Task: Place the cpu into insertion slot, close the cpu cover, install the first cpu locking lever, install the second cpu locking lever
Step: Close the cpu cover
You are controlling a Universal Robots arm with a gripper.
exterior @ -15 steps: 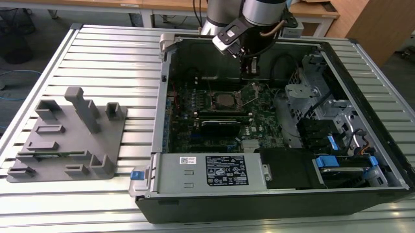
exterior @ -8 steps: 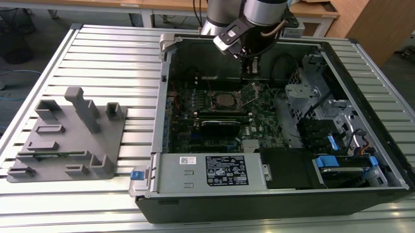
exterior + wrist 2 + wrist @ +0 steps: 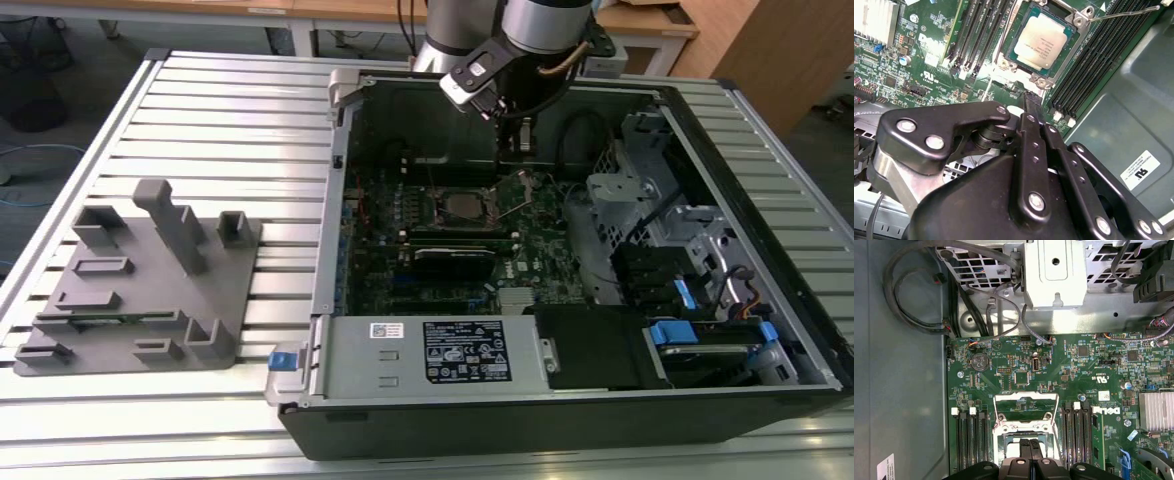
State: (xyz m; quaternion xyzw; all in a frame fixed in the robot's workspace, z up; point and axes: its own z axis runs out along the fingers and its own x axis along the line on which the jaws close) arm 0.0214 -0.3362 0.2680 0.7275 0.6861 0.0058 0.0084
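Observation:
The cpu point(image 3: 1041, 40) point(image 3: 465, 207), pale silver and square, lies flat in the insertion slot point(image 3: 1009, 62) on the green motherboard. The cpu cover point(image 3: 1026, 399) stands swung open, a silver frame with a cut-out centre; in the exterior view it rises beside the slot, cover point(image 3: 523, 193). A thin locking lever point(image 3: 1124, 12) sticks out free past the slot's corner. My gripper point(image 3: 1029, 444) point(image 3: 1029, 100) hangs above the cover's edge with its black fingers pressed together and nothing between them. In the exterior view the gripper point(image 3: 514, 140) is inside the case, just behind the slot.
The open computer case point(image 3: 320, 300) lies on a slatted metal table. A white-labelled power-supply box point(image 3: 441, 350) fills its front. A metal drive cage point(image 3: 627, 190) and loose cables point(image 3: 914, 290) crowd the slot's surroundings. Memory slots point(image 3: 979, 35) flank the socket. A grey fixture point(image 3: 134, 280) sits on the exterior view's left.

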